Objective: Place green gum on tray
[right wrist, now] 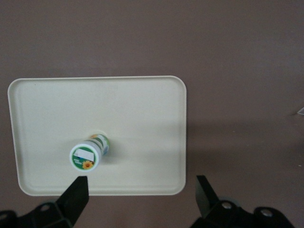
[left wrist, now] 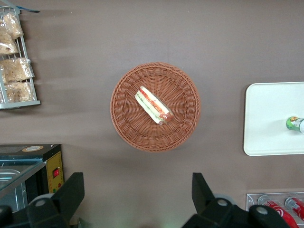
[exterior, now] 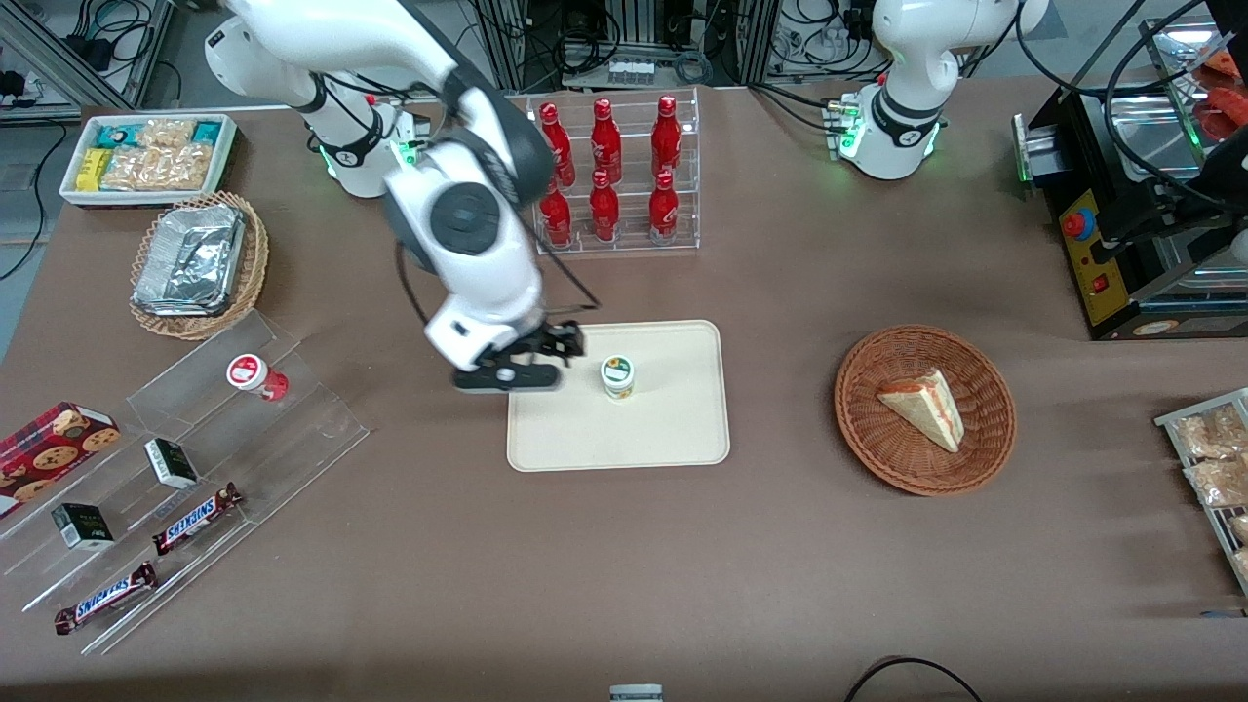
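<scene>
The green gum (exterior: 617,376) stands upright on the beige tray (exterior: 673,429), near the tray's middle, with its green-rimmed lid facing up. My right gripper (exterior: 558,349) hangs open above the tray's edge toward the working arm's end, a short way from the bottle and touching nothing. In the right wrist view the green gum (right wrist: 85,156) sits on the tray (right wrist: 142,109) just ahead of one fingertip, and the gripper (right wrist: 141,184) holds nothing between its fingers. The left wrist view catches the tray (left wrist: 270,118) and the gum (left wrist: 294,123) at its edge.
A red-lidded bottle (exterior: 255,375) rests on the acrylic stand with Snickers bars (exterior: 195,517). A rack of red bottles (exterior: 609,175) stands farther from the camera than the tray. A wicker basket (exterior: 868,429) with a sandwich lies toward the parked arm's end.
</scene>
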Robot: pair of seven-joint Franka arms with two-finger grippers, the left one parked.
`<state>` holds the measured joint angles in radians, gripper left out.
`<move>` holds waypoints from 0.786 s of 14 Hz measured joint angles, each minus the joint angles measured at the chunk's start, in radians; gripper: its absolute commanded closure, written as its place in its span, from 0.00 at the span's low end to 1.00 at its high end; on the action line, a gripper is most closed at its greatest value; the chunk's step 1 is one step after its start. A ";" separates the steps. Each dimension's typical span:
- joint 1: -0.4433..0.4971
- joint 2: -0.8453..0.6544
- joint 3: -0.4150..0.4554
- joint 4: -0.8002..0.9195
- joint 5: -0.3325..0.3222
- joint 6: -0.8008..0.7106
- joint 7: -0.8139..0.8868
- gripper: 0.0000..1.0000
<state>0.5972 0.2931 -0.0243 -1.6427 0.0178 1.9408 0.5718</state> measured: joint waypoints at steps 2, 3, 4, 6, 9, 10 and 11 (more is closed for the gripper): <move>-0.063 -0.082 -0.001 -0.020 0.005 -0.089 -0.094 0.00; -0.096 -0.117 -0.002 -0.026 0.006 -0.130 -0.144 0.01; -0.134 -0.149 -0.003 -0.032 0.007 -0.170 -0.196 0.00; -0.215 -0.194 -0.005 -0.037 0.007 -0.228 -0.300 0.00; -0.344 -0.240 -0.008 -0.037 0.007 -0.292 -0.445 0.01; -0.387 -0.251 -0.009 -0.037 0.007 -0.305 -0.488 0.00; -0.432 -0.261 -0.009 -0.037 0.007 -0.313 -0.525 0.00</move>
<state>0.1657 0.0320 -0.0338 -1.6798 0.0252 1.6275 0.0467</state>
